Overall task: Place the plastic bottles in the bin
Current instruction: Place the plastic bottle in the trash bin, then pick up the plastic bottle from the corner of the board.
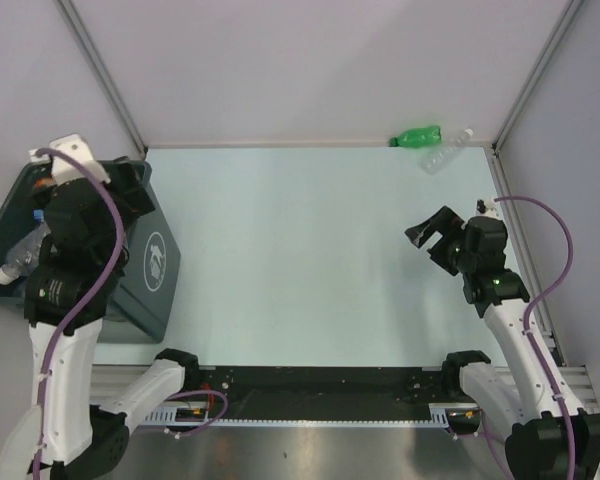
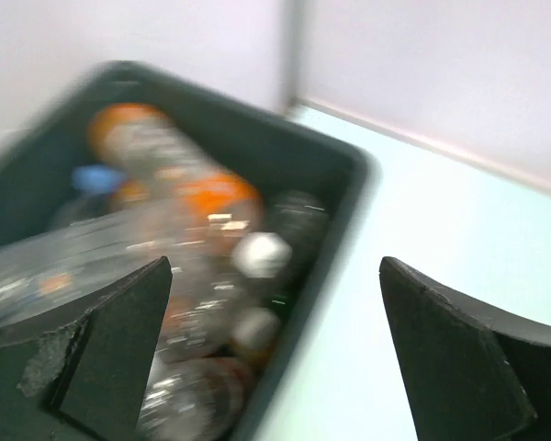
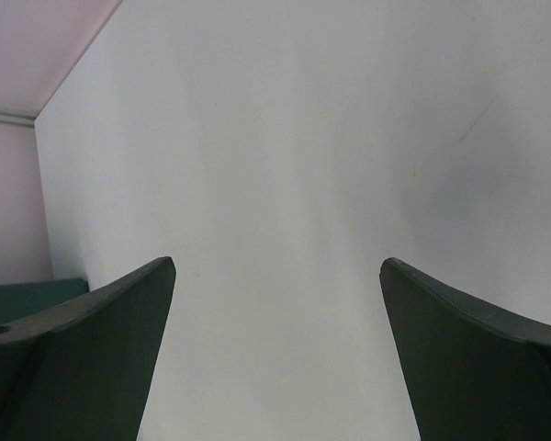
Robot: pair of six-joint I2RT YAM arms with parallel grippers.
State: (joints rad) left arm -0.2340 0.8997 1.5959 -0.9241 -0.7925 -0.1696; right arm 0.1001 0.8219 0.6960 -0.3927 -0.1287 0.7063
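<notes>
While hanging over the bin (image 1: 140, 300), jaws apart and empty, too far off with left claw (image 2: 275, 266). Better reached by right claw (image 1: 432, 228), likewise apart and empty: straight beyond it at far right corner, green bottle (image 1: 416, 136) lengthwise along back wall (image 1: 310, 70), clear bottle (image 1: 448, 151) slanted beside.

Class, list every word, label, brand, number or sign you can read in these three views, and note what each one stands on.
No word or number can be read.
Bin, side wall: a white emblem, a sign without legible letters.
Bottles inside it, left wrist view: labels blurred, unreadable.
Green bottle and clear bottle at the far edge: too small to read.
</notes>
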